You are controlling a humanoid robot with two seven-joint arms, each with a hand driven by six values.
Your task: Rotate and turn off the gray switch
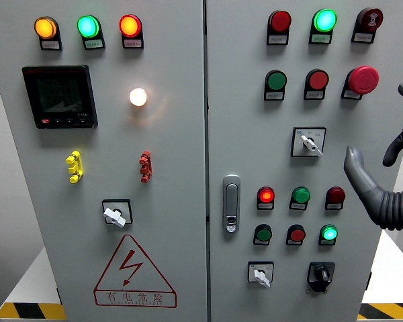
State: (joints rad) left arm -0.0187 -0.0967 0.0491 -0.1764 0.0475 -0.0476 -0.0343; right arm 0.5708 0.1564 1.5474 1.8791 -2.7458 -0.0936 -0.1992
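Three pale gray rotary switches sit on the cabinet. One [309,142] is at mid height on the right door, its knob pointing down-right. Another [260,275] is low on the right door, and the third [114,215] is on the left door; both point down-right as well. My right hand [377,144] comes in at the right edge, dark and ribbed at the wrist. Its thumb [354,168] is raised and its fingers [397,144] are curled, holding nothing. It hangs just right of the upper right-door switch, apart from it. The left hand is out of view.
A black rotary switch [320,274] sits beside the lower gray one. Red and green push buttons and lamps surround the switches, with a red mushroom stop button [363,80] above the hand. A door handle [231,203] is at the centre seam, and a meter [60,96] and a warning triangle [134,272] are on the left door.
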